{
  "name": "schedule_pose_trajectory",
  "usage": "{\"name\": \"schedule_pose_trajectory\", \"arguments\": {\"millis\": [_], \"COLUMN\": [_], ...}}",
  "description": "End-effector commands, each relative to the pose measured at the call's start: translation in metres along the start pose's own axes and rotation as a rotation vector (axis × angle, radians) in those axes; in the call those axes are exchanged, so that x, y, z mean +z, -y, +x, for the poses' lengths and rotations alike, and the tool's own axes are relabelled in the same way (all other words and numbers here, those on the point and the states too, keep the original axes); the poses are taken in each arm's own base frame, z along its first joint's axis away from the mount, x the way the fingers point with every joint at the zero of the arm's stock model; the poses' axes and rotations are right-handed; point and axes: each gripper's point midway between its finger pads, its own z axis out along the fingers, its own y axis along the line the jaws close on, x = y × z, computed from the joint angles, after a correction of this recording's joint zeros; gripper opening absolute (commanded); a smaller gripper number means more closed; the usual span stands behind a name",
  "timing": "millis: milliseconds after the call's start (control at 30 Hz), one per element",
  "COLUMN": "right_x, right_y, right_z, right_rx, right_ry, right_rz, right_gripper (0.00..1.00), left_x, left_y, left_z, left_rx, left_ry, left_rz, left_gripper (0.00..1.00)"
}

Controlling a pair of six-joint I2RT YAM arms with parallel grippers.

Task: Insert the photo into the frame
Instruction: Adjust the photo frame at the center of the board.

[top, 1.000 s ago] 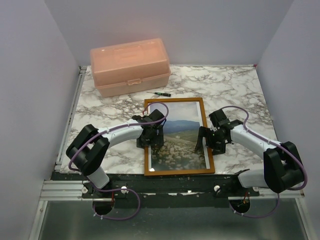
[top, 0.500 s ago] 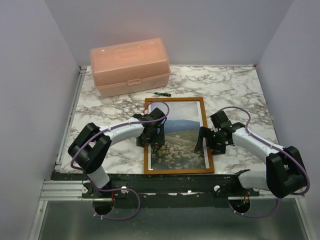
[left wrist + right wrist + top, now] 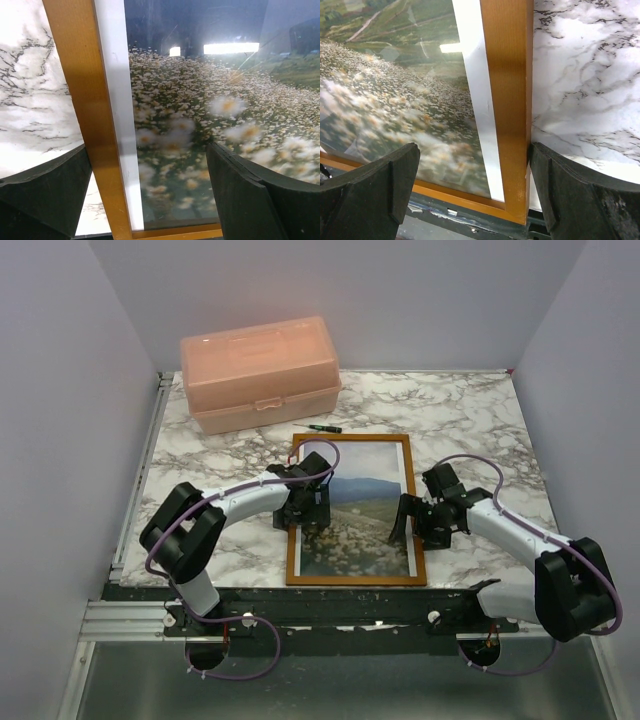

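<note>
The orange-brown frame (image 3: 350,438) lies flat on the marble table, near the front edge. The photo (image 3: 365,505) of sky, hills and flowery meadow lies inside it, picture side up, with a white strip showing along both long sides. My left gripper (image 3: 308,512) is open and low over the frame's left rail (image 3: 90,125), one finger (image 3: 45,195) over the marble and the other over the photo (image 3: 200,110). My right gripper (image 3: 410,522) is open astride the right rail (image 3: 507,90) near its front corner, its outer finger (image 3: 580,195) close against the rail's outside edge. Neither holds anything.
A pink plastic box (image 3: 260,373) stands at the back left. A small dark pen-like tool (image 3: 324,428) lies just behind the frame. The table's black front rail (image 3: 470,225) runs right below the frame's near edge. Plain walls close in both sides and the back.
My left gripper's jaws have spread wider over the left rail. The frame has shifted very slightly to the left. The right gripper has stayed open and barely moved.
</note>
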Motion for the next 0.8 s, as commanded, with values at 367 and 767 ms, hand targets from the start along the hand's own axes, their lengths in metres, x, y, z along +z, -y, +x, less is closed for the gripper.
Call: {"name": "schedule_pose_trajectory", "arguments": {"millis": [367, 767], "right_x": [-0.003, -0.023], "right_y": [-0.039, -0.048], "right_z": [-0.024, -0.08], "right_rx": [-0.027, -0.103], "right_ry": [0.072, 0.274], "right_rz": [-0.153, -0.093], "right_gripper": [1.0, 1.0], "left_x": [-0.008, -0.097], "left_y": [0.038, 0.018], "left_z": [-0.025, -0.074], "left_rx": [-0.024, -0.074], "left_ry": [0.106, 0.4], "left_rz": [0.192, 0.345], "left_gripper": [0.98, 0.98]}}
